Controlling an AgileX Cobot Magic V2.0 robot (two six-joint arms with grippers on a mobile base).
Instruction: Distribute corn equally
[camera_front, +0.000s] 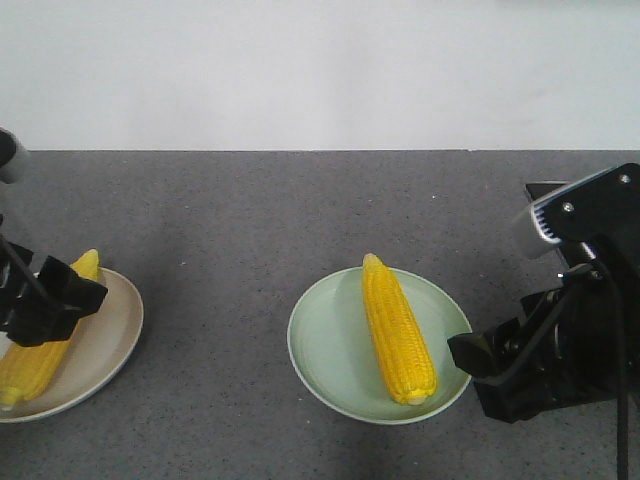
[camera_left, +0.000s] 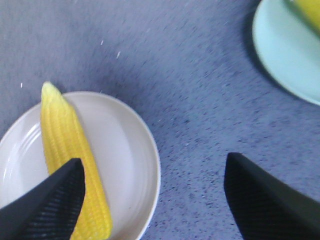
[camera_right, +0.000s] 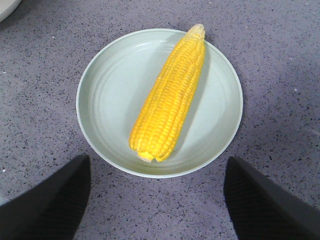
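Corn cobs lie one to a plate: one (camera_front: 398, 330) on the green plate (camera_front: 320, 360), another (camera_left: 70, 165) on the beige plate (camera_left: 130, 150) to its left. Our left end effector (camera_left: 152, 195) and right end effector (camera_right: 157, 192) hover released, empty. We judge the sharing done; next, withdraw.

The robot has two black arms. The left gripper (camera_front: 45, 300) is black and blocky, with a thin black cable running to it. The right gripper (camera_front: 490, 365) is black too, with a silver-white part on top and small round screws. Its fingers (camera_right: 260, 200) are dark wedges with a fine grid pattern
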